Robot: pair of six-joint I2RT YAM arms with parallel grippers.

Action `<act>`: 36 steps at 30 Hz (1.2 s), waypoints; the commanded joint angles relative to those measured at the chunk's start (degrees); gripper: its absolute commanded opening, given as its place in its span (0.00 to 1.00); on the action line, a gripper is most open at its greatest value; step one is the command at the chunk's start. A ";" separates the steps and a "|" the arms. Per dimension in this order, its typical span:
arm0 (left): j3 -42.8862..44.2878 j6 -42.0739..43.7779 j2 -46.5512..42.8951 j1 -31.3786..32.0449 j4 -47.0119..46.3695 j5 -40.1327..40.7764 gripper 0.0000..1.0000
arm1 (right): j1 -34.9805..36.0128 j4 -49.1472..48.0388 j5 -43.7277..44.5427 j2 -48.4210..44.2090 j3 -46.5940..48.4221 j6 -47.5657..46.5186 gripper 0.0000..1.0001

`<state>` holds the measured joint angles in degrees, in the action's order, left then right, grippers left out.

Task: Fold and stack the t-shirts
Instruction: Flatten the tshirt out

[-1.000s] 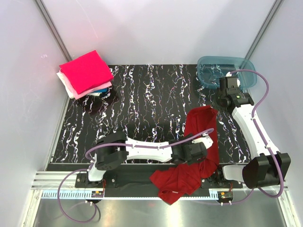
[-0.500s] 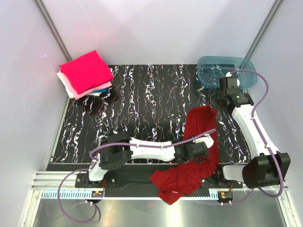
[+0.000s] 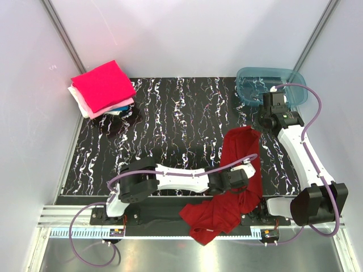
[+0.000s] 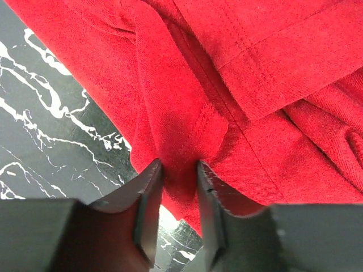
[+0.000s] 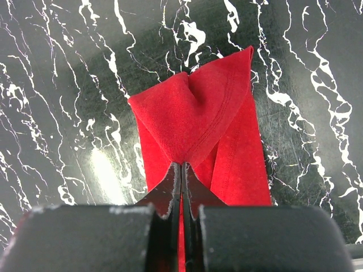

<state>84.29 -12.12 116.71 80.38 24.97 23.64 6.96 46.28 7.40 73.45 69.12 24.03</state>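
The dark red shirt (image 3: pixel 237 144) lies near-right on the surface (image 3: pixel 170 124), long axis 12 to 7 o'clock. My left end effector (image 4: pixel 178 167) clamps a mid-shirt fold; my right end effector (image 5: pixel 181 168) pinches its 12 o'clock end. The bunched 7 o'clock end sits nearer my left.

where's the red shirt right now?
Red shirt: top view, right of centre, hanging over the near edge; left gripper and right gripper pinch it.
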 commanded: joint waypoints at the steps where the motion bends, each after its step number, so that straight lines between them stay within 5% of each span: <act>1: 0.52 -0.53 -1.92 -1.19 -2.30 -1.23 0.29 | -0.37 -2.07 -0.89 -0.41 0.40 0.58 0.00; 5: 1.58 -1.33 -2.01 -1.72 -1.33 0.53 0.00 | -0.37 -2.34 -0.89 -0.06 0.05 0.40 0.00; 17: 0.96 -5.90 -18.87 -4.09 8.06 9.14 0.00 | -0.37 2.67 -2.56 -4.80 4.87 0.66 0.00; 27: 2.98 -5.28 -27.14 -4.44 18.17 2.82 0.00 | -0.37 9.17 -4.94 -10.69 11.29 1.55 0.00; 36: 15.97 -9.85 -37.33 -2.16 38.99 19.76 0.00 | -0.37 15.50 -8.96 -17.19 23.24 2.16 0.00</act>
<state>91.57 -19.77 87.85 76.71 55.29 33.19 6.90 60.38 1.78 60.99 85.41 25.56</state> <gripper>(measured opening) 0.034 0.010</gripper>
